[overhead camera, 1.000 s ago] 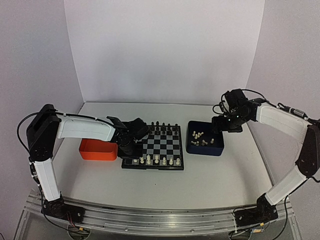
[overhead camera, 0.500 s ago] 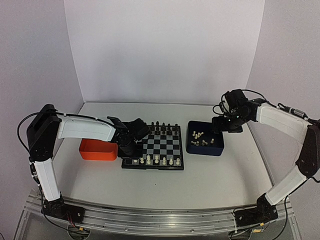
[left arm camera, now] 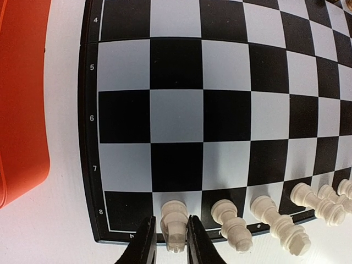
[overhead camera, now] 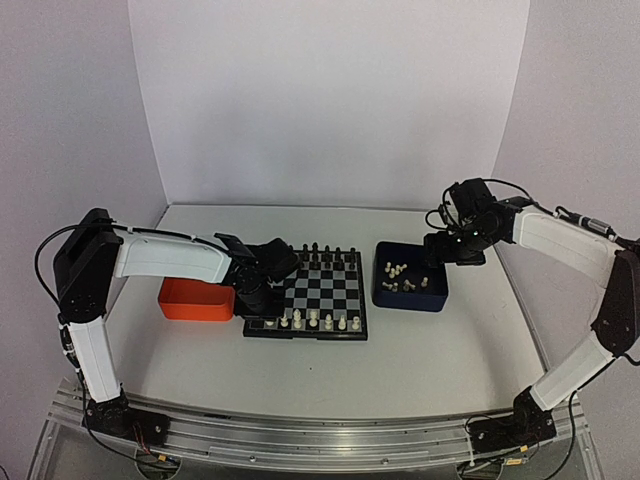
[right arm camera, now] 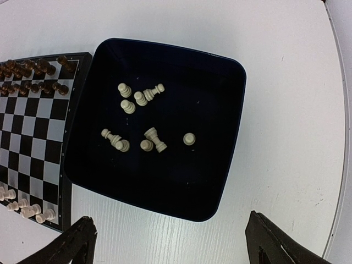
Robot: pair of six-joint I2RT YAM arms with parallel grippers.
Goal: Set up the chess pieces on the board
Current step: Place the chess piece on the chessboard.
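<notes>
- Your left claw [left arm camera: 171, 243] is low over the near left corner of the board [left arm camera: 91, 165], with its two fingers [left arm camera: 144, 245] on either side of one cream-white piece [left arm camera: 175, 226].
- That piece stands upright on the light square next to the corner square of the row marked 8, right between the fingers.
- The fingers are close beside its sides. You cannot tell from the wrist view whether they pinch it or have just let go.
- To the right of this claw, in its own view, more chess pieces [left arm camera: 232, 223] stand in a line along the same edge row. Each one is upright and apart from its neighbour.
- To the left of this claw is the orange tray [left arm camera: 22, 110], beside the board's rim on the counter [overhead camera: 400, 350].
- Ahead of this claw the checked squares are bare, up to the black pieces [overhead camera: 325, 250] that line the far edge in the overhead view.
- Your right claw [right arm camera: 169, 217] is released, with its fingers spread wide and nothing between them.
- It hangs above the near rim of the dark blue tray [right arm camera: 220, 137].
- Below and ahead of this claw, a loose scatter of cream-white chess pieces [right arm camera: 128, 106] lies on the tray floor. Some stand and some are on their sides, mostly toward the tray's board side.
- The tray is just beside the board's right edge. From the right wrist, the board is off to the claw's left.
</notes>
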